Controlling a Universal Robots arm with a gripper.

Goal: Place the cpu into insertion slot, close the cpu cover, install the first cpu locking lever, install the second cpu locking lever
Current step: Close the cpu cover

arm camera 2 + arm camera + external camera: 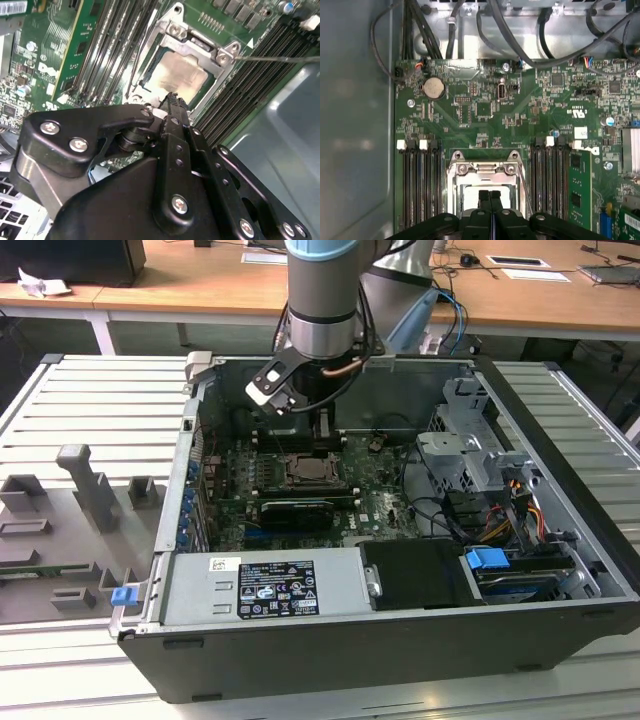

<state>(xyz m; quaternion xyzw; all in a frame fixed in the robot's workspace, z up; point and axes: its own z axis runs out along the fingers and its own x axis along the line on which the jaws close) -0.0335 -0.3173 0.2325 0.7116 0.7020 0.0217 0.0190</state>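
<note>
Open case [350, 660] mid-frame, I see cpu [177, 75] seated in insertion slot [141, 85], cpu cover [200, 47] down around it, pincer [173, 96] pinched together, empty

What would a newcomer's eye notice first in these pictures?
In the exterior view, the grey robot arm reaches down into an open computer case lying on its side. In both wrist views, the shut black gripper hangs right over the silvery cpu, which is framed by the metal cpu cover on the green motherboard.
</note>
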